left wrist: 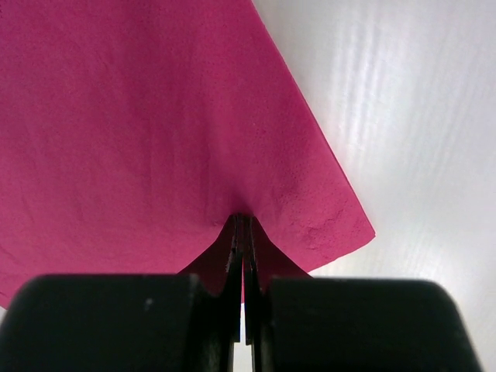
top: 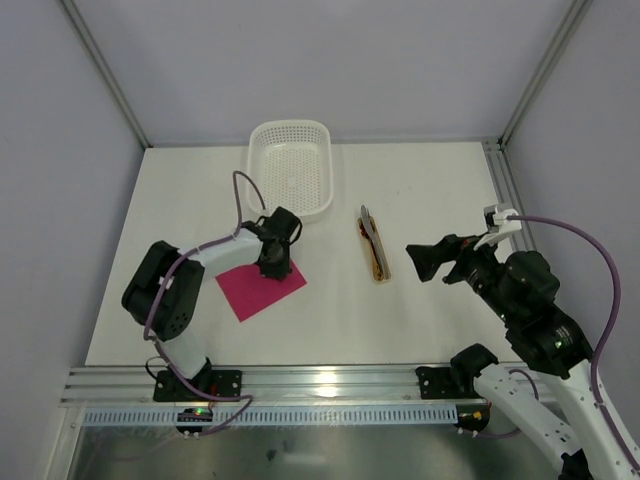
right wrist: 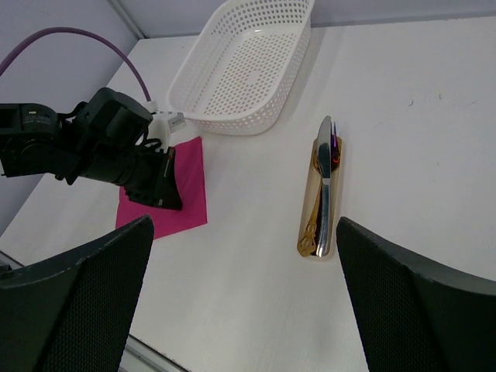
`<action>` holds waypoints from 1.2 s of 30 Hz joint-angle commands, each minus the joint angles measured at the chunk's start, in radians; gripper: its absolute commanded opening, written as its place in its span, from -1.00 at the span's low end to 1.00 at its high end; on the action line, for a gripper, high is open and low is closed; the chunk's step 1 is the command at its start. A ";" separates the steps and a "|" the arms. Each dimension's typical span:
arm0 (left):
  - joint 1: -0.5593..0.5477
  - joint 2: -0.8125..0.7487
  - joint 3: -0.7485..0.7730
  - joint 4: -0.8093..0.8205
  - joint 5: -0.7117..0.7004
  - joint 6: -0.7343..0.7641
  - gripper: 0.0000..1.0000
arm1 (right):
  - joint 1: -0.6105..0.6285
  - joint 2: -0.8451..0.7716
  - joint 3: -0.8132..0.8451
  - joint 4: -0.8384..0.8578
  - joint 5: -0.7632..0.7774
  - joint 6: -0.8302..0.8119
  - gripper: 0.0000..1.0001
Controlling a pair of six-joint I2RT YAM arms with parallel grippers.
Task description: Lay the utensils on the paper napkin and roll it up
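The magenta paper napkin lies flat on the white table left of centre. My left gripper stands at its far edge, shut and pinching a fold of the sheet. In the left wrist view the jaws are closed together on the napkin. The utensils, a grey knife over gold pieces, lie in a slim bundle at mid-table, apart from the napkin. My right gripper hovers open and empty just right of them. The right wrist view shows the utensils ahead between its fingers.
A white perforated basket stands behind the napkin, close to my left gripper; it also shows in the right wrist view. A pale strip lies under the utensils. An aluminium rail runs along the table's near edge.
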 commanded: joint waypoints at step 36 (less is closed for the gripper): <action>-0.133 -0.031 0.173 -0.043 -0.069 -0.091 -0.90 | -0.003 0.087 -0.018 -0.020 0.085 0.081 0.99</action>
